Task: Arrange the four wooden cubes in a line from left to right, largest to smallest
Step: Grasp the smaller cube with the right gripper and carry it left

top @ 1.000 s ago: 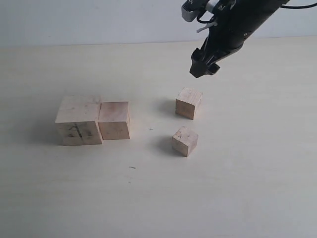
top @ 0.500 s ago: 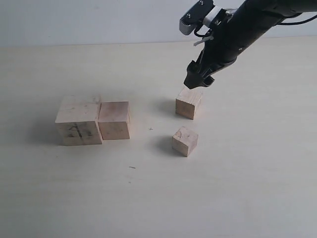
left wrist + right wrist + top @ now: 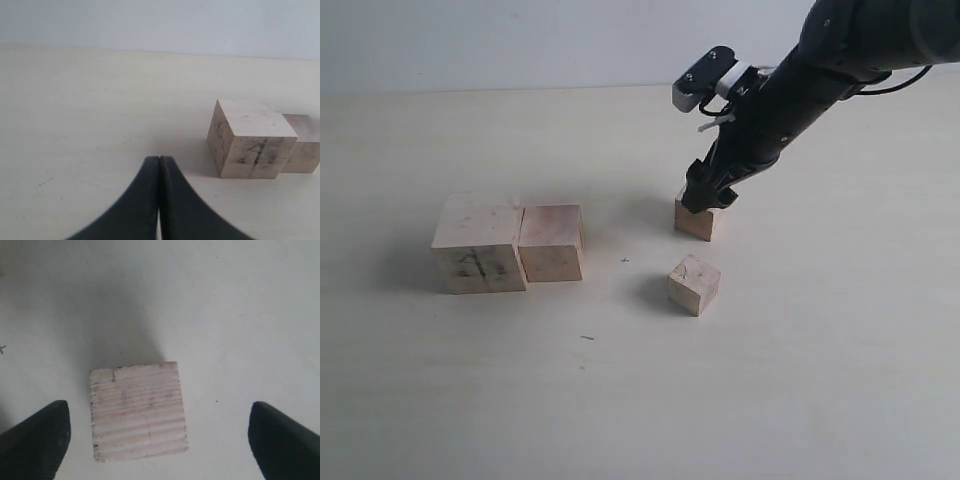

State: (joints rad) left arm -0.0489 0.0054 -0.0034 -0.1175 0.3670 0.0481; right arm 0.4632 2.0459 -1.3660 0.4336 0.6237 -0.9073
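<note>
The largest cube (image 3: 478,244), with dark scribbles on its front face, stands at the left and touches the second-largest cube (image 3: 551,242) on its right; both also show in the left wrist view, the largest cube (image 3: 252,144) and its neighbour (image 3: 303,142). A third cube (image 3: 697,220) sits right of centre, and the smallest cube (image 3: 693,284) lies just in front of it. My right gripper (image 3: 706,197) is open, low over the third cube (image 3: 137,410), which lies between the fingers (image 3: 40,437), nearer one of them. My left gripper (image 3: 159,165) is shut and empty.
The pale wooden table (image 3: 820,380) stretches to a white wall at the back. A small dark speck (image 3: 587,338) and a tiny cross mark (image 3: 624,260) lie on the tabletop between the cubes.
My right arm has come down and a little toward the left, from above the third cube to right on top of it. The cubes have stayed put.
</note>
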